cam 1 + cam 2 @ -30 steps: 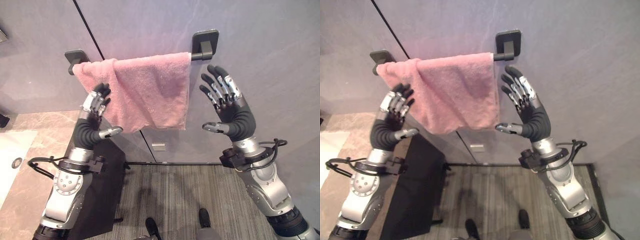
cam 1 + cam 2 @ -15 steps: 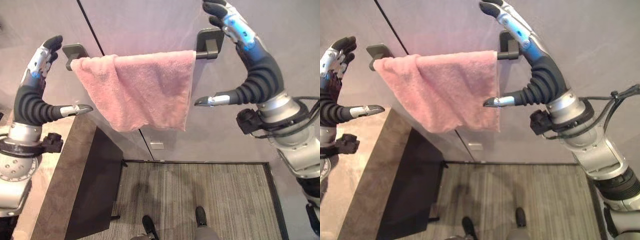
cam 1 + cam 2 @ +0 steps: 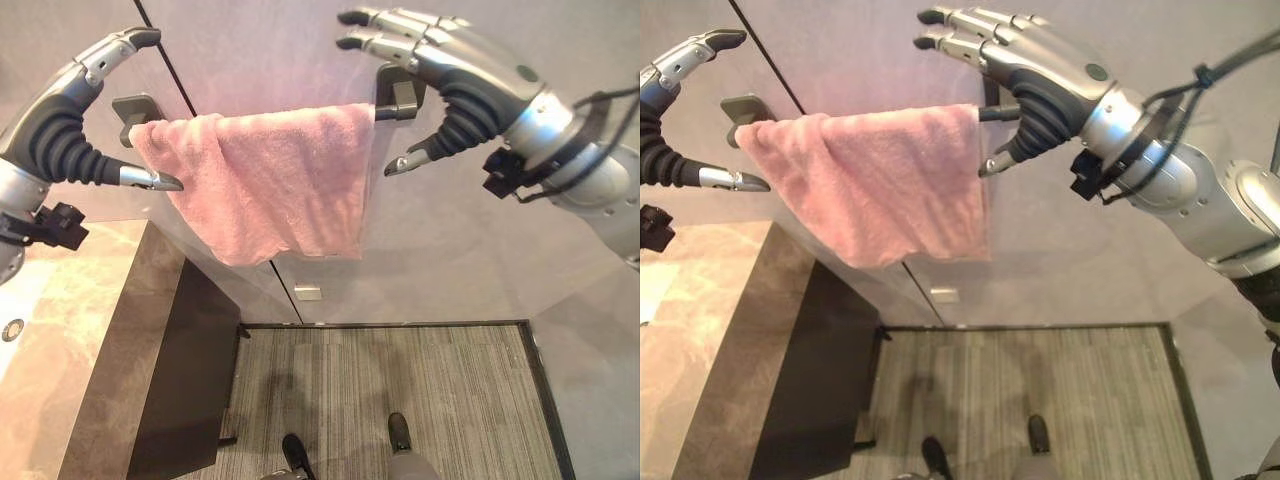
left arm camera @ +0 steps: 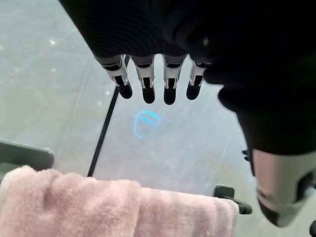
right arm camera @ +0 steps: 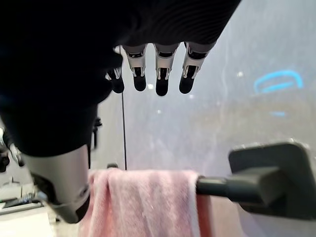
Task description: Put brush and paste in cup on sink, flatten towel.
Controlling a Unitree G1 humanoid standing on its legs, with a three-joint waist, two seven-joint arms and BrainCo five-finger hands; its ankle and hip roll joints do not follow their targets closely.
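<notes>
A pink towel [image 3: 270,180] hangs bunched and uneven over a dark wall rail, its lower edge slanting. The rail runs between a left bracket [image 3: 135,105] and a right bracket [image 3: 400,95]. My left hand [image 3: 55,130] is raised at the towel's left end, open, with the fingers arched over the bracket and the thumb just off the cloth. My right hand [image 3: 470,85] is open at the right end, fingers stretched out above the rail and thumb pointing at the towel's edge. Neither hand holds the cloth. In the wrist views, the towel [image 4: 98,207] [image 5: 143,202] lies beyond the straight fingers [image 4: 143,81] [image 5: 158,74].
A marble counter [image 3: 60,330] runs along the left, with a dark cabinet side [image 3: 180,380] below it. A small round drain [image 3: 12,328] shows at the far left edge. Grey wall panels stand behind the rail, with striped carpet [image 3: 400,370] below.
Both hands rose from beside the hanging towel to rail height, and the fingers now arch over the rail's ends. The camera view shifted as well. The towel has not moved.
</notes>
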